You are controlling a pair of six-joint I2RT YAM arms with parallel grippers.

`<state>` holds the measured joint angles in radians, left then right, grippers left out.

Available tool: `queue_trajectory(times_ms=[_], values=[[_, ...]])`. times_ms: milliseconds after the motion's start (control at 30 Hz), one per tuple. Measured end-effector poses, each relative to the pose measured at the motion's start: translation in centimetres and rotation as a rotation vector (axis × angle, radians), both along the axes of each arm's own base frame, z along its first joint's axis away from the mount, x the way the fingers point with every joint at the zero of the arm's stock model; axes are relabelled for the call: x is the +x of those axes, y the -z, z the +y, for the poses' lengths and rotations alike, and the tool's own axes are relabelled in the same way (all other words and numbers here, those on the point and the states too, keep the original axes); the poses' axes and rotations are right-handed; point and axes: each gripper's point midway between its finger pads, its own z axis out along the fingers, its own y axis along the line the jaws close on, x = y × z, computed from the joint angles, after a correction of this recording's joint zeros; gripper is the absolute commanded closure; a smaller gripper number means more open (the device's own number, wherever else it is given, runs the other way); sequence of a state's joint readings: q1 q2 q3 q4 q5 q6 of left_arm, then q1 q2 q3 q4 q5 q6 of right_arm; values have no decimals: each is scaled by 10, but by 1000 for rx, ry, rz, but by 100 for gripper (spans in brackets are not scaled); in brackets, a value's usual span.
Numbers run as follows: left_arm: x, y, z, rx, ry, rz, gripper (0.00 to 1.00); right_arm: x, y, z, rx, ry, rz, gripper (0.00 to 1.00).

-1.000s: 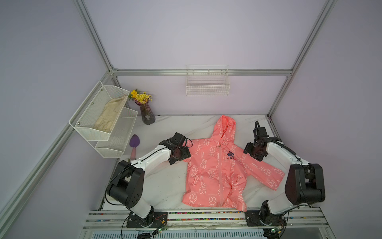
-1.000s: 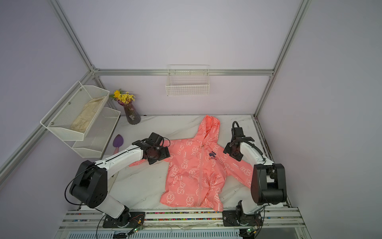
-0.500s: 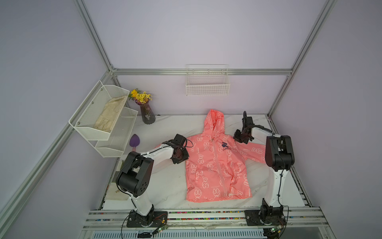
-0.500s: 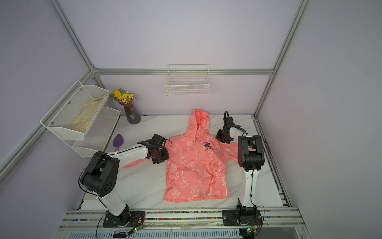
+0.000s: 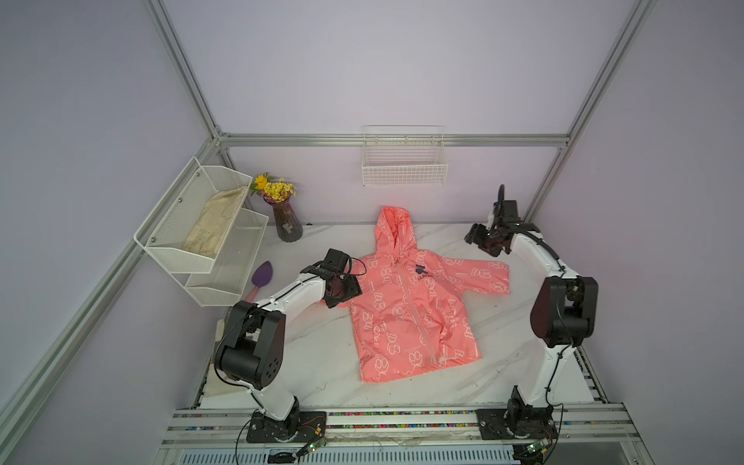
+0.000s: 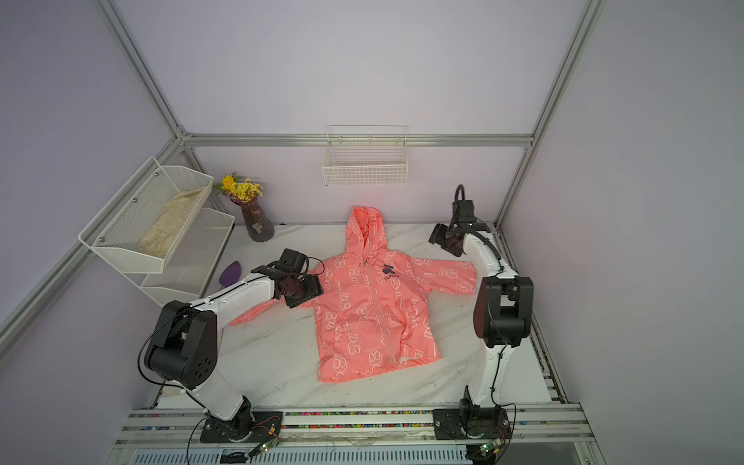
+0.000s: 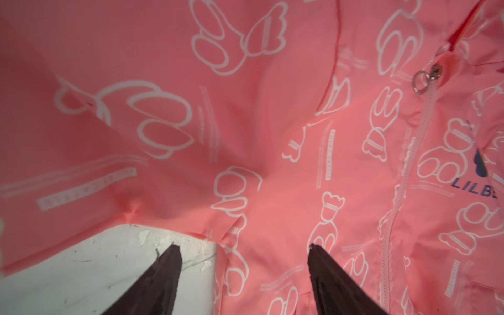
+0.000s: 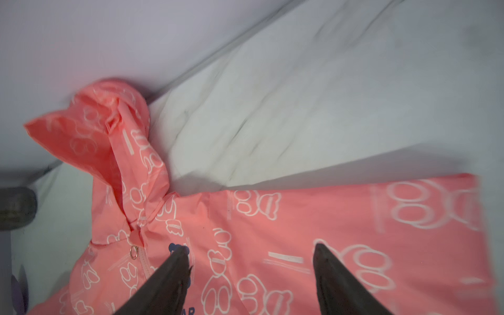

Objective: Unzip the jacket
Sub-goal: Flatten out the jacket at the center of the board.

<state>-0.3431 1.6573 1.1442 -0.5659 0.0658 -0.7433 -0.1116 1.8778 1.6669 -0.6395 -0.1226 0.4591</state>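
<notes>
Top views both show, well to the left of the jacket, a white mesh wall rack [image 5: 179, 259] holding a folded beige cloth [image 5: 213, 225], and nearer in a dark glass vase of yellow flowers [image 5: 288, 225]. None of that looks needed here.

The black two-finger left gripper [image 7: 243, 246] sits at the jacket's left armpit. Its fingers are spread wide and hold nothing, one over bare table and one over cloth. I'd guess it is there to pin the body down.

The coral-pink hooded child's jacket with white bear outlines [image 5: 406, 306] lies flat and front up on the white marble-look table [image 5: 322, 362], with its hood toward the back wall. Laid out like this, the zip runs in one straight line. It looks closed right up to the collar, where the small metal ring pull [image 7: 421, 81] rests.

Beyond the jacket's right shoulder hangs the black right gripper [image 8: 250, 246]. It too is wide and empty, and it is angled toward the collar, probably lining up on that ring.
</notes>
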Motion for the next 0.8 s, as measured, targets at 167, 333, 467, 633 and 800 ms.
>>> queue_trajectory(times_ms=[167, 333, 467, 633, 800], values=[[4, -22, -29, -39, 59, -54, 30, -46, 29, -118, 71, 306, 58, 27], [-2, -27, -78, -93, 141, -63, 38, -69, 125, -109, 189, 344, 278, 26], [-10, -7, -108, -128, 184, -14, 46, -77, 151, -81, 267, 321, 343, 27], [-12, 24, -117, -138, 178, 68, 50, -64, 145, -64, 324, 297, 297, 29], [4, 37, -137, -155, 192, 87, 56, -54, 153, -48, 358, 265, 292, 65]])
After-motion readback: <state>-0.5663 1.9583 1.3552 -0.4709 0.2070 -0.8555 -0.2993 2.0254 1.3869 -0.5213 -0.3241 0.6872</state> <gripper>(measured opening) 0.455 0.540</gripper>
